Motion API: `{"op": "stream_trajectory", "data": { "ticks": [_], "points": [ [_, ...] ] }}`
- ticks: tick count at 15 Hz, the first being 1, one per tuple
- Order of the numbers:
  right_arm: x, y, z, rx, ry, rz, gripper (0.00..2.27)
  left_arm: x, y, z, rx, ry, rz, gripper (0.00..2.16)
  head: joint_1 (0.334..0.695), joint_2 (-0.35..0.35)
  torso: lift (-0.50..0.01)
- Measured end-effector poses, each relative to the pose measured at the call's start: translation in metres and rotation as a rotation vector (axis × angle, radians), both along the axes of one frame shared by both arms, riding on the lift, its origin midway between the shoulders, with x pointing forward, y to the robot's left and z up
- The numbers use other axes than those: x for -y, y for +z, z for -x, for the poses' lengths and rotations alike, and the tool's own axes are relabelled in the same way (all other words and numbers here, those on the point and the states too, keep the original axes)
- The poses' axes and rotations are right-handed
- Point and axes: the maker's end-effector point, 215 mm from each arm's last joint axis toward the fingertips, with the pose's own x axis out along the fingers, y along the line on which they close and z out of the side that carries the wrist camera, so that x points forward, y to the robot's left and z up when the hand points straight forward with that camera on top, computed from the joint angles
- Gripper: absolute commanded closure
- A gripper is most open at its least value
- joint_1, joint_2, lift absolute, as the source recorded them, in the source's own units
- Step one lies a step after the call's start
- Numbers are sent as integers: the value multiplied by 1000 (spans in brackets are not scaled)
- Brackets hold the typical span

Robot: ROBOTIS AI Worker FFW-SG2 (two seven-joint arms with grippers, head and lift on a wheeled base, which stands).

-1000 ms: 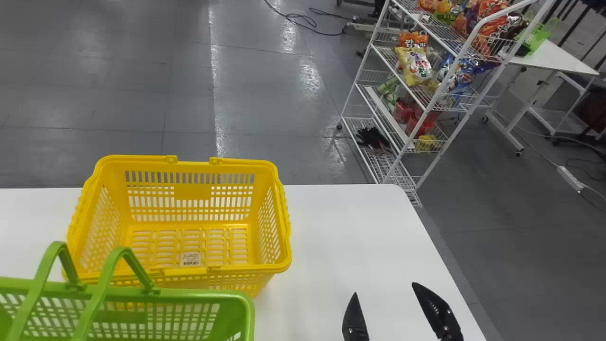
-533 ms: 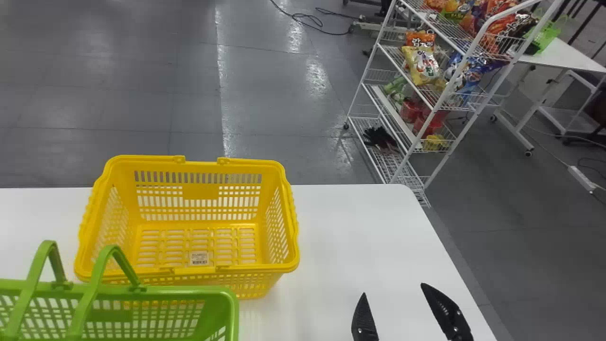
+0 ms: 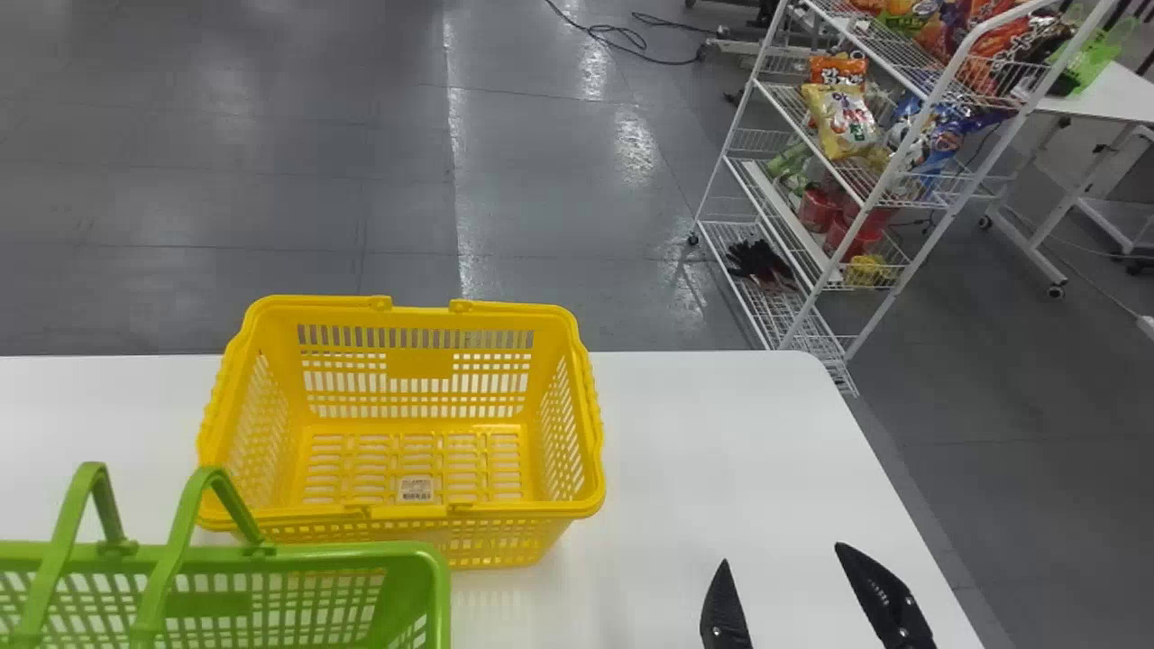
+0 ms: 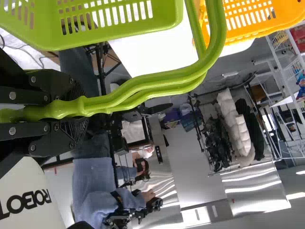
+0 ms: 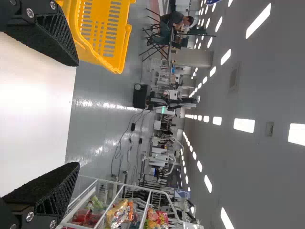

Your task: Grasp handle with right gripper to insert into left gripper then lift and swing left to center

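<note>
Checking the hold first: the left gripper [image 4: 80,111] is clamped around the paired green handles [image 4: 164,82], one beside the other; the right gripper [image 3: 781,552] has its fingers spread wide and nothing between them. The green basket [image 3: 334,552] lies at the near left of the head view, its handles upright. The grasp appears done; lift and swing to center seem to remain. Principal risk: a low swing could bring the basket against the near wall of the yellow basket [image 3: 424,311], which stands just beyond on the white table [image 3: 703,460], and drag it along. Contact between the two baskets cannot be confirmed. Second risk: smooth handles could slide or turn in the grip under load, tipping the basket. The right gripper, over the table right of the yellow basket, could obstruct a wide swing. The wire rack [image 3: 869,204] stands beyond the table, well apart.
</note>
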Motion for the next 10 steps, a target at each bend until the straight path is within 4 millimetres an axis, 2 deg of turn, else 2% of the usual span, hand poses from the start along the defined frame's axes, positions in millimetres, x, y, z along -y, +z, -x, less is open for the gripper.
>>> {"op": "stream_trajectory", "data": {
  "ticks": [10],
  "points": [
    [0, 0, 1, 5, 0, -3, 46, -5, 2, 2, -9, 19, 7, 1970, 695, -219, -93]
  ]
}}
